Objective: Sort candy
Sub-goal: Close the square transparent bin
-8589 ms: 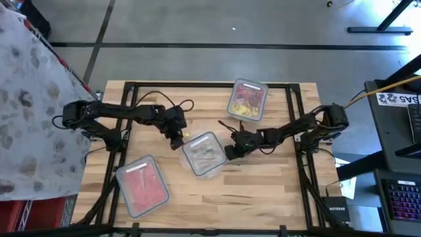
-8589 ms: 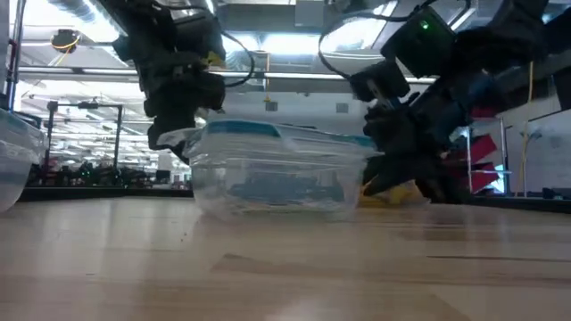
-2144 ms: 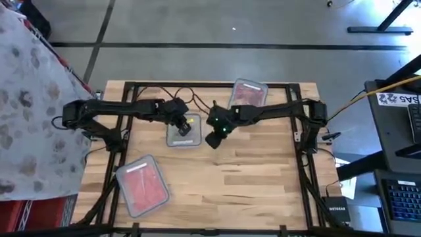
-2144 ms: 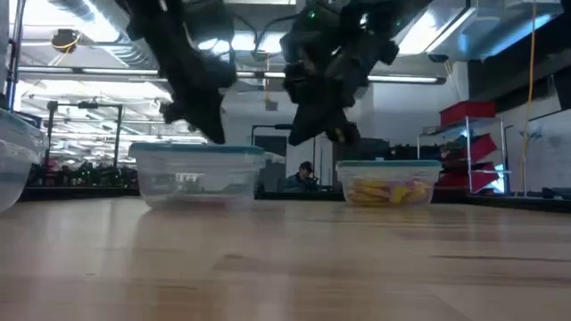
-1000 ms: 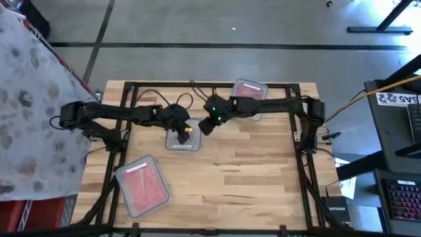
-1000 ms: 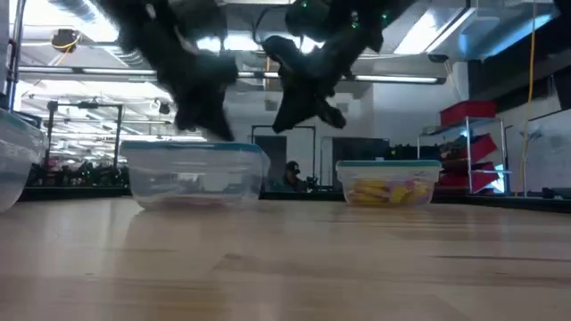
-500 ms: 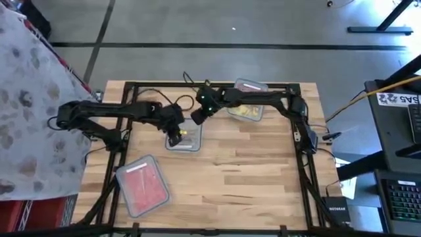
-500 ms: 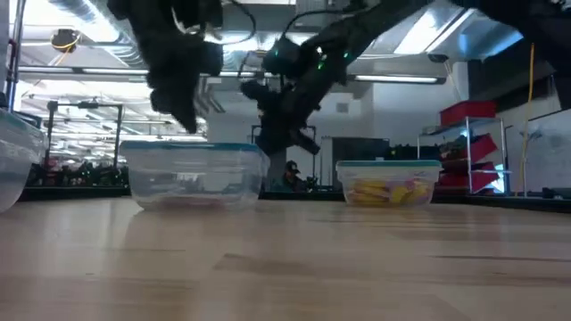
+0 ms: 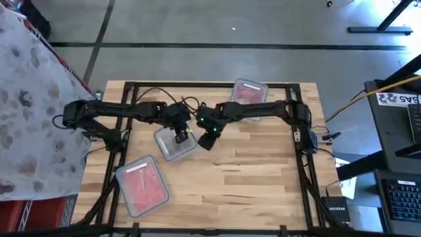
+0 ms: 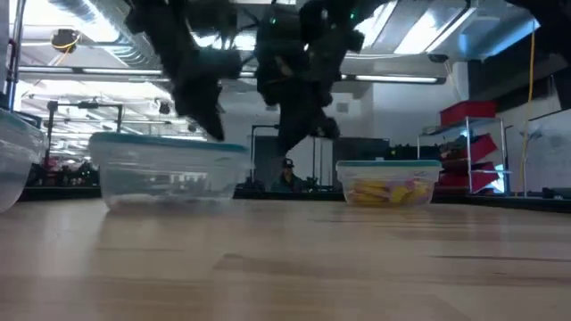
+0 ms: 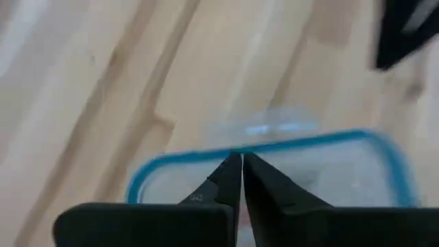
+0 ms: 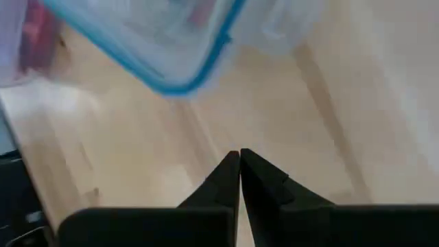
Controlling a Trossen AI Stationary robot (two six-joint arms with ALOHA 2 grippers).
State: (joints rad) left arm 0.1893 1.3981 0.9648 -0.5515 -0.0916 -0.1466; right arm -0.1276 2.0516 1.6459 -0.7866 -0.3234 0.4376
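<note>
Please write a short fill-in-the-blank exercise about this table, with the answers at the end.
1. The table holds ___ clear containers.
2. The container at the far edge holds ___ candy.
3. Both grippers, left and right, are ___.

Answers: three; yellow; shut

Not much for you to read here. In the high view, the small black box (image 9: 337, 209) on the bench's right corner has white lettering that looks like "NETGEAR". The white tag (image 9: 398, 99) on the dark desk at the right edge carries a code, something like "A5" at its end, seen upside down and not fully legible. Nothing on the containers or arms can be made out.
</note>
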